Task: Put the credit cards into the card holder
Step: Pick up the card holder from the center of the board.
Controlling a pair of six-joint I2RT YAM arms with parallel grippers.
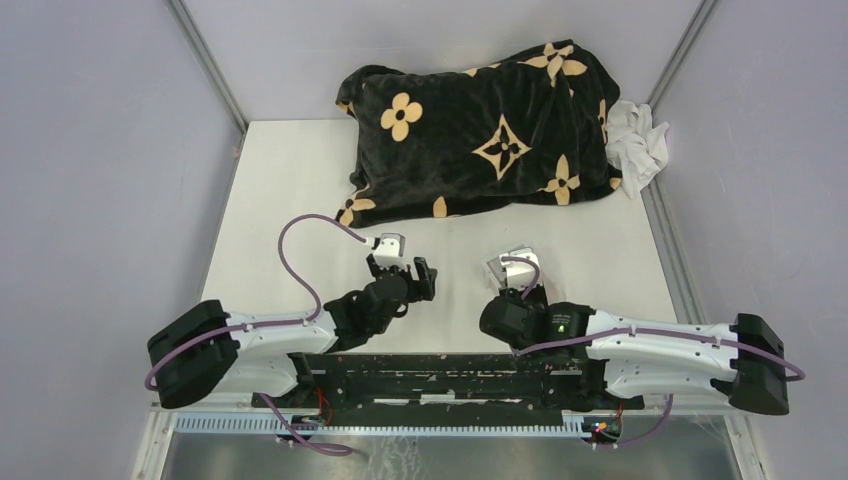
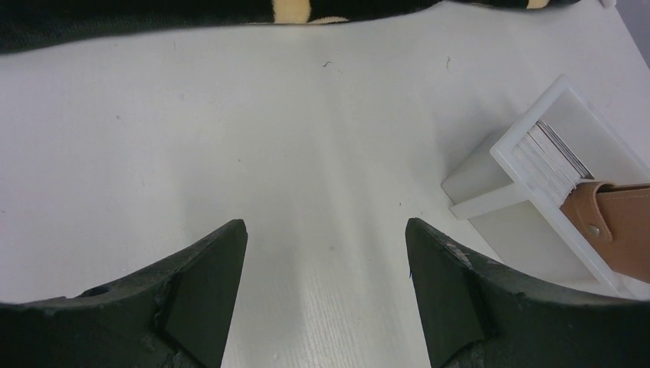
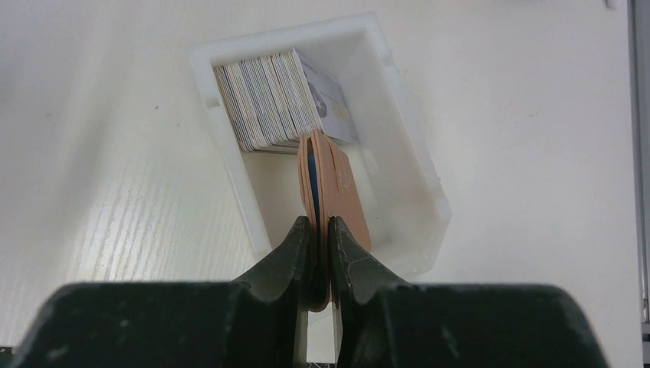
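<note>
The blanket [image 1: 480,130] is black with tan flowers, the desk [image 1: 290,190] white, the card holder [image 3: 343,201] tan-brown, the credit cards [image 3: 260,100] pale grey.

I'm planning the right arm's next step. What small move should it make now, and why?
Probably lift straight up: the right gripper is pinched on the card holder, which stands on edge inside the tray beside the cards, so it must clear the walls.

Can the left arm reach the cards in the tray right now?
Probably yes: the left gripper is open, with bare table up to the tray. The cards stand exposed on edge, but the right gripper, shut on the card holder beside them, crowds access.
</note>
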